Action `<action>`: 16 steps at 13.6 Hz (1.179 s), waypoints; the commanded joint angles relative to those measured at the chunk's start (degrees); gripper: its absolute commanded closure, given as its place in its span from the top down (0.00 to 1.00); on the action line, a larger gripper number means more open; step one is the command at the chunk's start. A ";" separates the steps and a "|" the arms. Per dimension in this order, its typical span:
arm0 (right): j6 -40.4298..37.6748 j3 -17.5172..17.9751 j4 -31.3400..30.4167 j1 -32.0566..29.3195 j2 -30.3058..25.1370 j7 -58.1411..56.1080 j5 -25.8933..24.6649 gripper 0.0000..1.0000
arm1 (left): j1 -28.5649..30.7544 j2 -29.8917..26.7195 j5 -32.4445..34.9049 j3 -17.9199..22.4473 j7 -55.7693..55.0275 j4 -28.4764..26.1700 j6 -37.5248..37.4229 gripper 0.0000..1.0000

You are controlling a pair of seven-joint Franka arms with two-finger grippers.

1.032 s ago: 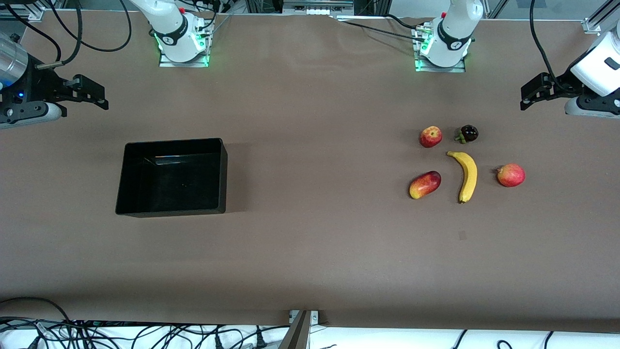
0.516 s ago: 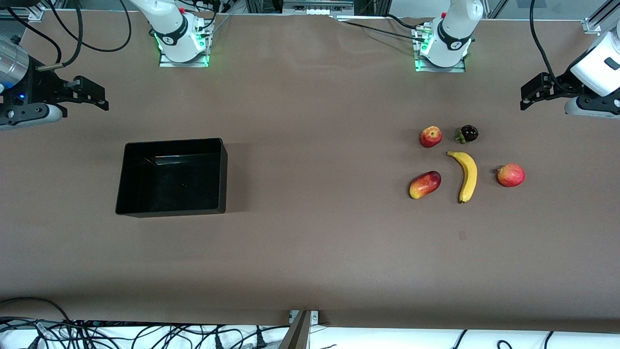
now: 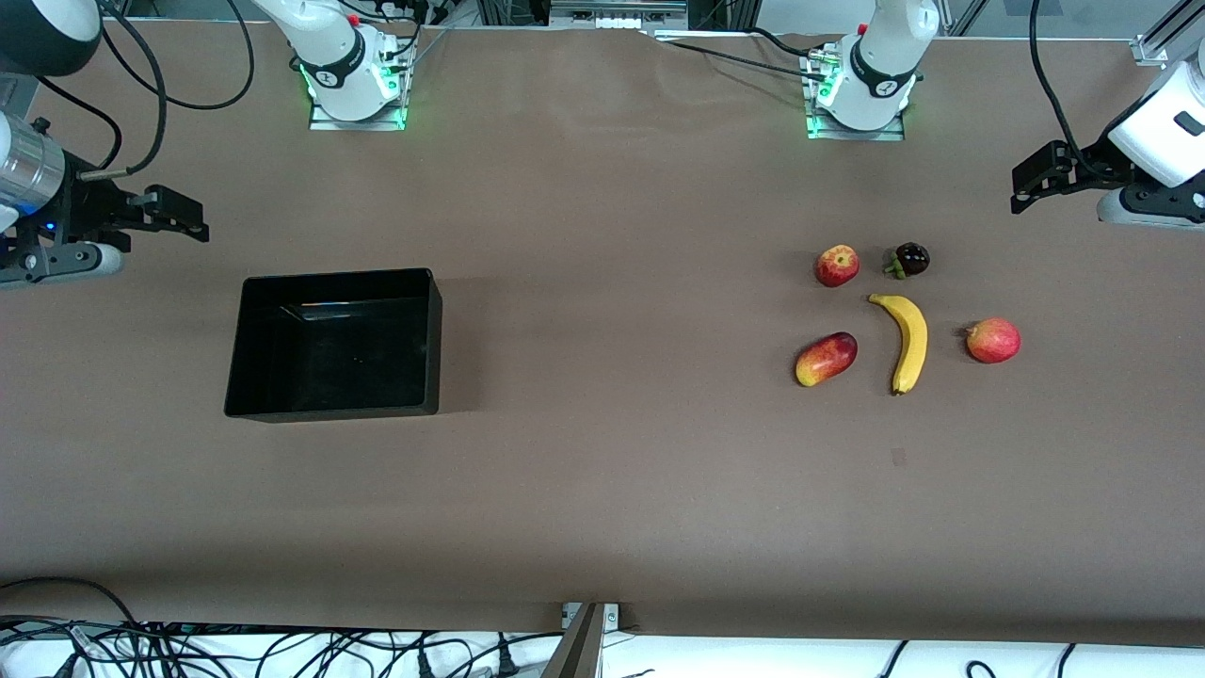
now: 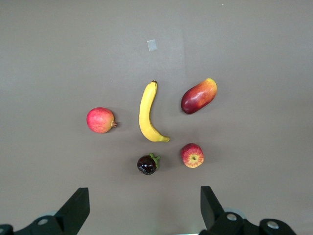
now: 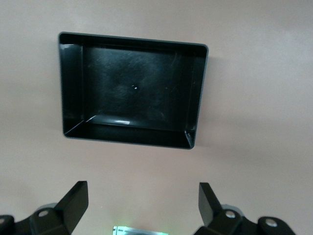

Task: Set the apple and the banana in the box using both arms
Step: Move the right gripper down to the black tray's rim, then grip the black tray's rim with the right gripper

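Observation:
The apple (image 3: 837,266) and the banana (image 3: 907,341) lie among other fruit at the left arm's end of the table. Both show in the left wrist view, the apple (image 4: 192,155) and the banana (image 4: 146,115). The black box (image 3: 339,274) stands empty at the right arm's end and shows in the right wrist view (image 5: 71,83). My left gripper (image 3: 1026,188) hangs open and empty over bare table by the fruit; it also shows in its own view (image 4: 143,203). My right gripper (image 3: 184,215) hangs open and empty over bare table by the box; it also shows in its own view (image 5: 142,198).
A dark purple fruit (image 3: 910,259) lies beside the apple. A red-and-yellow mango-like fruit (image 3: 826,359) and an evenly red round fruit (image 3: 993,340) flank the banana. Cables run along the table's front edge (image 3: 282,650).
My right gripper has shifted a little lower in the front view and its arm now shows in that view's top corner. The left arm, the fruit and the box have not moved.

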 commanded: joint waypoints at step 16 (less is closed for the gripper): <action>38.72 -7.32 -22.11 -1.96 17.41 -0.95 -3.03 0.86 | -0.32 0.78 1.25 -0.20 -0.56 1.99 -1.69 1.00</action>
